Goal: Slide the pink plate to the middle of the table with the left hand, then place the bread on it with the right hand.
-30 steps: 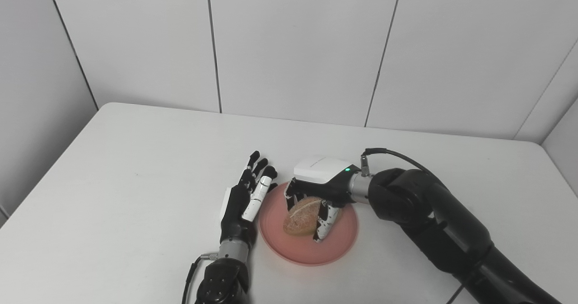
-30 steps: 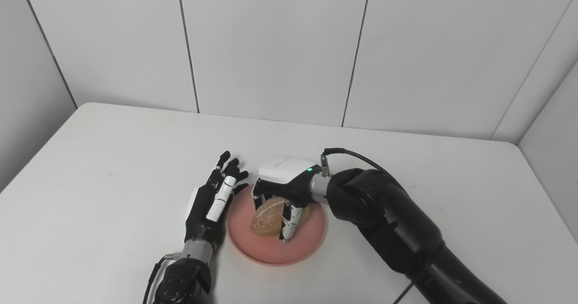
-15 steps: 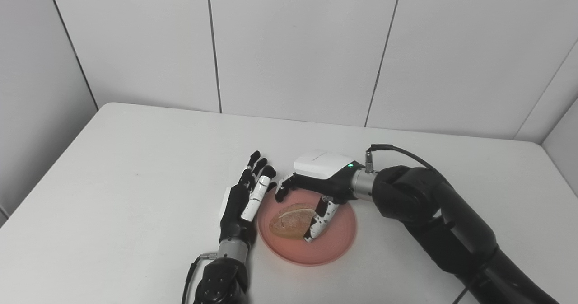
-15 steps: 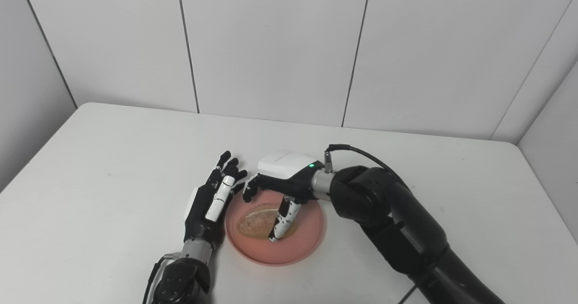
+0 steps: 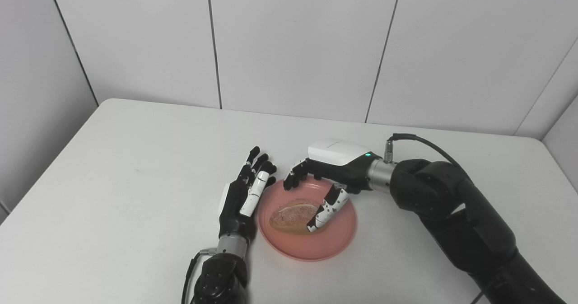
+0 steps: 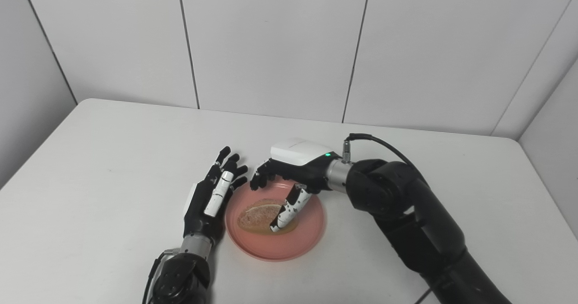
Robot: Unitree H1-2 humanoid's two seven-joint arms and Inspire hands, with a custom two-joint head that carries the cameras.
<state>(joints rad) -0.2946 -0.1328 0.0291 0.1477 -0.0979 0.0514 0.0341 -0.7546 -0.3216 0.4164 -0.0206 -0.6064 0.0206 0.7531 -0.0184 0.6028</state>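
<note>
We see a round pink plate (image 5: 336, 243) lying flat on the white table (image 5: 113, 182), and we take it as our landmark. On its inner surface, toward its left half, rests the brown oval bread roll (image 5: 291, 213), lying on its side with a pale split along the top.

Our right hand (image 5: 332, 170), black with a white back shell, hovers over the far edge of the plate. Its fingers (image 5: 293, 180) are spread apart and extend toward the plate's far-left rim, above the bread and clear of it; they hold nothing. The white-and-black thumb (image 5: 326, 209) points down toward the plate's middle, its tip just beside the right end of the roll; we cannot tell whether it touches the roll.

Our left hand (image 5: 241, 195) lies just beside the plate's left rim, palm side turned toward it, its fingers (image 5: 256, 164) straight, slightly fanned and pointing away from us. It grips nothing, and whether it touches the rim we cannot tell.
</note>
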